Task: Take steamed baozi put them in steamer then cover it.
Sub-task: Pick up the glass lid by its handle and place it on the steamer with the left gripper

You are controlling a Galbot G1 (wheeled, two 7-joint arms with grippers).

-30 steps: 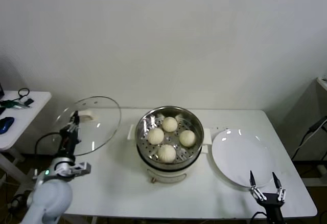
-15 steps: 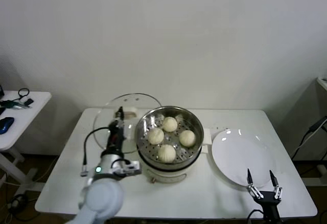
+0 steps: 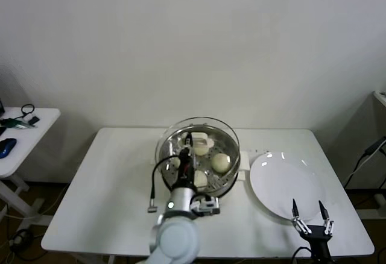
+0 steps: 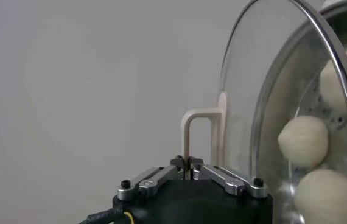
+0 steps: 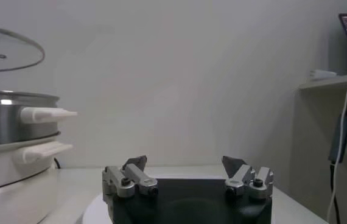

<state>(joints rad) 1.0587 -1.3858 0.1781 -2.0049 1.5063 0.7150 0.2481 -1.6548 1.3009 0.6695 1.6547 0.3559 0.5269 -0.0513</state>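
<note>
The steamer (image 3: 227,183) stands mid-table with several creamy-white baozi (image 3: 221,163) on its perforated tray. My left gripper (image 3: 187,155) is shut on the cream-white handle of the glass cover (image 3: 202,136) and holds the cover tilted just above the pot, over its opening. In the left wrist view the jaws (image 4: 189,163) pinch the handle (image 4: 199,125), and baozi (image 4: 303,141) show through the glass (image 4: 265,91). My right gripper (image 3: 309,211) is open and empty at the front right, by the plate's near edge. It also shows in the right wrist view (image 5: 185,165).
A flat white plate (image 3: 283,182) lies right of the steamer. In the right wrist view the steamer (image 5: 3,115) and raised cover (image 5: 9,52) stand to the left of the plate. A side table (image 3: 27,134) with small items is at far left. The left arm's cable (image 3: 152,187) hangs over the table.
My left arm has carried the cover from the table's left side rightward to above the steamer. The right gripper has stayed put.
</note>
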